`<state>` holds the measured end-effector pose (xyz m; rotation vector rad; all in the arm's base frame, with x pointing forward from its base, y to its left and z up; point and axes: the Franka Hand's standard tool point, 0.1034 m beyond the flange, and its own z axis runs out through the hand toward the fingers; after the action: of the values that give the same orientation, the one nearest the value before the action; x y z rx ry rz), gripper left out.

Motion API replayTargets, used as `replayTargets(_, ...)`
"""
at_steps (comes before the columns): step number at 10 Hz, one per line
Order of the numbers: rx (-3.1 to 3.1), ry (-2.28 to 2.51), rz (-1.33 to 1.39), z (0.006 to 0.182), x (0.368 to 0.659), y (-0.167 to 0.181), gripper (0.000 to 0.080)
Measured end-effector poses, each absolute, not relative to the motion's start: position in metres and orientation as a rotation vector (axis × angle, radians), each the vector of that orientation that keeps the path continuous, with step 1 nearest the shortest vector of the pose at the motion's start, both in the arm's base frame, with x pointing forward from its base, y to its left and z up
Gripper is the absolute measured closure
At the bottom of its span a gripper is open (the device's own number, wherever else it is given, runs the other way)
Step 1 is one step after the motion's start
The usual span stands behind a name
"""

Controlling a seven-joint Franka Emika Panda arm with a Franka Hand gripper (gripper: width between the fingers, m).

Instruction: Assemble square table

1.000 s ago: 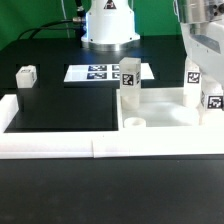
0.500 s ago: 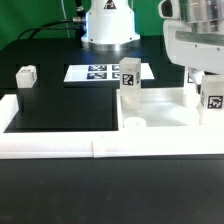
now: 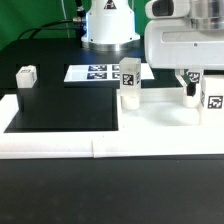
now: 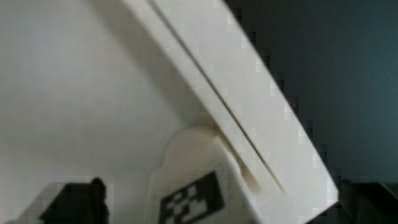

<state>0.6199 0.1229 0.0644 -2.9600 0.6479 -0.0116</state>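
The white square tabletop lies flat at the exterior view's right. Three white tagged legs stand on it: one at its back left corner, one further back on the right, one at the right edge. Another leg lies loose on the black table at the left. My gripper hangs open over the leg at the right edge, a finger on each side. In the wrist view that leg sits between my gripper's dark fingers, with a gap on both sides, beside the tabletop's edge.
The marker board lies behind the tabletop, in front of the robot base. A low white border wall runs along the front and up the left side.
My gripper has turned where it hangs around the leg at the right edge. Its jaws stayed open. No part has moved.
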Motion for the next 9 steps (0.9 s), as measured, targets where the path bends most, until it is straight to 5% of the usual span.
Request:
replayTargets(2,-2.986,0.555,-0.017,0.0637,0.6196,0.1224,0.0151)
replayTargets(5,-2.990,0.558,-0.005,0.0617,0.6169,0.1197,0.0511)
replayTargets(9,-2.934,0.761,0.001,0.0617,0.6175,0.1204,0.0511)
